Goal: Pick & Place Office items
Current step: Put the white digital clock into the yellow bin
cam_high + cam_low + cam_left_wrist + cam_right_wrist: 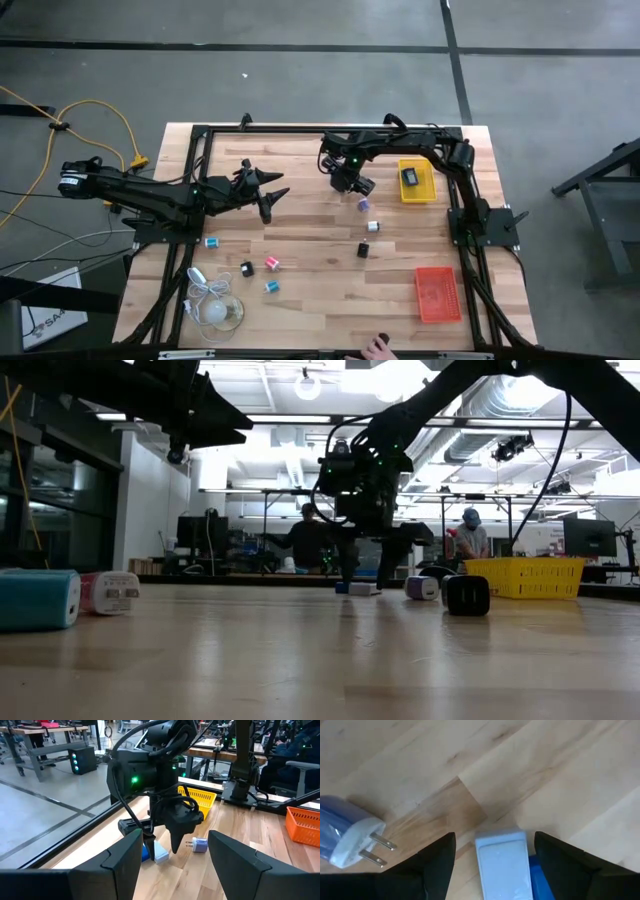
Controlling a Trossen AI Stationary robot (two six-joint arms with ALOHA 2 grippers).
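My right gripper [495, 849] points down at the table's far middle, open. Its fingers stand on either side of a pale blue block [502, 865], which lies flat on the wood with a darker blue piece [538, 876] beside it. I see no touch. A purple plug adapter [345, 837] lies close by on its side. More small items are spread over the table: white [373, 226], black [363, 250], blue [211, 242], black [246, 268], pink [272, 263] and teal [271, 287]. My left gripper [275, 197] hangs open and level at the left, holding nothing.
A yellow tray [430, 170] with a dark thing in it stands at the far right. An orange tray [437, 293] sits near the right front. A white bulb with a coiled cord [215, 305] lies at the front left. A person's hand [378, 348] shows at the near edge.
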